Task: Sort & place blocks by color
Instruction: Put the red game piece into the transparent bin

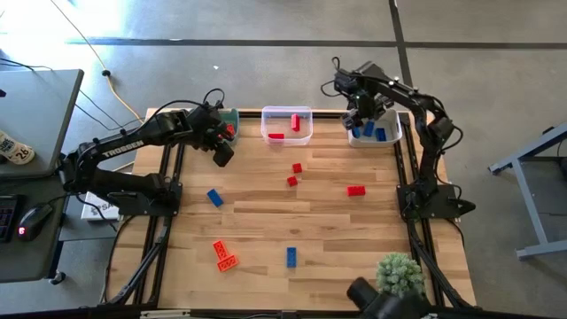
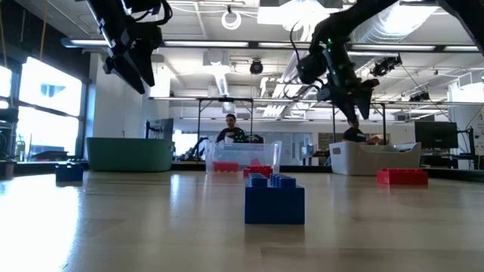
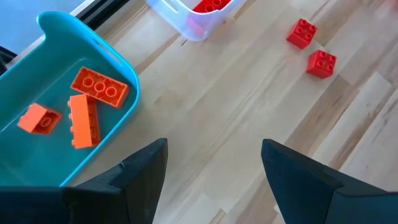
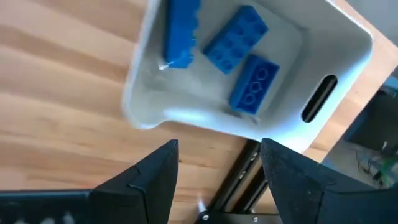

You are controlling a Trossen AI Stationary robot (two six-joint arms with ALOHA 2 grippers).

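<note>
My left gripper (image 1: 221,152) (image 3: 213,146) is open and empty, hovering above the table beside the green bin (image 3: 118,74). That bin holds three orange blocks (image 3: 99,87). My right gripper (image 1: 359,120) (image 4: 219,144) is open and empty, above the near edge of the grey bin (image 4: 348,43), where three blue blocks (image 4: 236,40) lie. The clear bin (image 1: 286,137) holds red blocks (image 1: 276,136). Loose on the table lie two small red blocks (image 1: 297,167) (image 1: 291,181), an oblong red block (image 1: 355,190), two blue blocks (image 1: 214,197) (image 1: 291,257) and two orange blocks (image 1: 223,255).
The three bins stand in a row along the table's far edge. A small green plant (image 1: 399,270) sits at the near right corner. In the low view a blue block (image 2: 274,198) stands close to the camera, and a person (image 2: 231,128) shows in the room behind.
</note>
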